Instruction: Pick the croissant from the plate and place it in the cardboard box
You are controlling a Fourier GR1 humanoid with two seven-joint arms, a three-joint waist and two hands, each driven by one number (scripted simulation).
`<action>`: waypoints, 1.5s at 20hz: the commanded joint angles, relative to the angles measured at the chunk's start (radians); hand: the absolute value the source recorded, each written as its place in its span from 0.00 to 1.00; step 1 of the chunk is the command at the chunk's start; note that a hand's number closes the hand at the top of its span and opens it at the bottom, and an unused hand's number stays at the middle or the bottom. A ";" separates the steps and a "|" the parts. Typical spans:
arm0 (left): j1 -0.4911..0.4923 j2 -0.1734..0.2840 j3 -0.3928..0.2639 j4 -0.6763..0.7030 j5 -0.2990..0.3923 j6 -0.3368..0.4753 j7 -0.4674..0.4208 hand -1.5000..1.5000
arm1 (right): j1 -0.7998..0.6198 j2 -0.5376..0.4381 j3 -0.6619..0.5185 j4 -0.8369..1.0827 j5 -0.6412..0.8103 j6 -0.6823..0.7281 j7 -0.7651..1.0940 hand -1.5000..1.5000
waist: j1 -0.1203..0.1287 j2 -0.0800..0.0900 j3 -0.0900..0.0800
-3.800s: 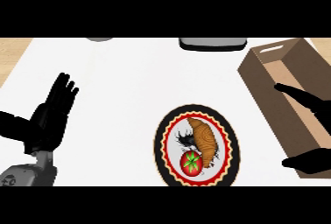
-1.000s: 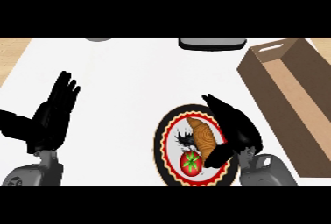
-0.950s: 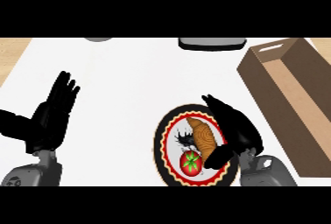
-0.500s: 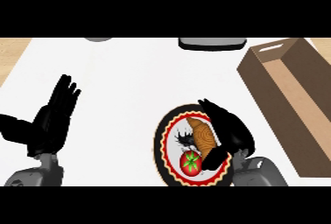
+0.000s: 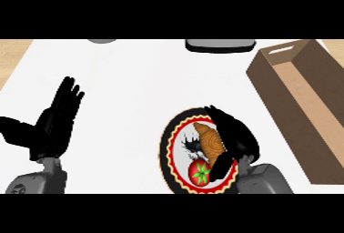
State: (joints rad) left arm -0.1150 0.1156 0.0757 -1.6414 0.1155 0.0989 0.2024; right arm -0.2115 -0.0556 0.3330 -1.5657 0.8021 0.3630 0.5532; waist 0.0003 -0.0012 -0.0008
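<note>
Fingers of my right hand (image 5: 232,136) curled round the croissant (image 5: 209,142) on the plate (image 5: 172,142), cardboard box (image 5: 295,86) at two o'clock, left hand (image 5: 53,125) released.

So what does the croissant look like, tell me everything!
The croissant is golden brown with ridged bands across it, lying lengthwise on the round plate, which has a dark rim with a red and yellow edge. Its pointed end faces up the picture. A red tomato sits just below it on the same plate. The right hand curls over its right side, hiding part of it, with the thumb near the lower end.
</note>
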 commanded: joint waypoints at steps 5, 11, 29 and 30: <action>0.023 0.002 0.023 -0.032 0.036 -0.043 0.012 0.50 | 0.006 0.038 -0.002 0.057 0.069 -0.052 -0.054 0.00 | 0.001 0.001 0.001; 0.018 0.003 0.028 -0.015 0.017 -0.027 0.027 0.50 | -0.011 -0.029 0.015 0.098 0.122 -0.070 -0.191 1.00 | 0.002 0.001 0.001; 0.037 -0.022 -0.017 -0.075 -0.035 -0.001 0.047 0.50 | -0.197 0.055 0.559 -0.006 0.242 -0.261 0.258 1.00 | 0.017 -0.001 0.001; -0.017 -0.049 -0.024 -0.011 -0.052 0.024 0.015 0.50 | -0.233 0.055 0.500 0.014 0.252 -0.251 0.202 1.00 | 0.007 0.001 0.001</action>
State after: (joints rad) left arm -0.1010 0.0893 0.0679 -1.6713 0.0871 0.0946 0.2209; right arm -0.3643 -0.0078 0.7657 -1.5548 1.0461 0.1448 0.6985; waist 0.0115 -0.0031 -0.0016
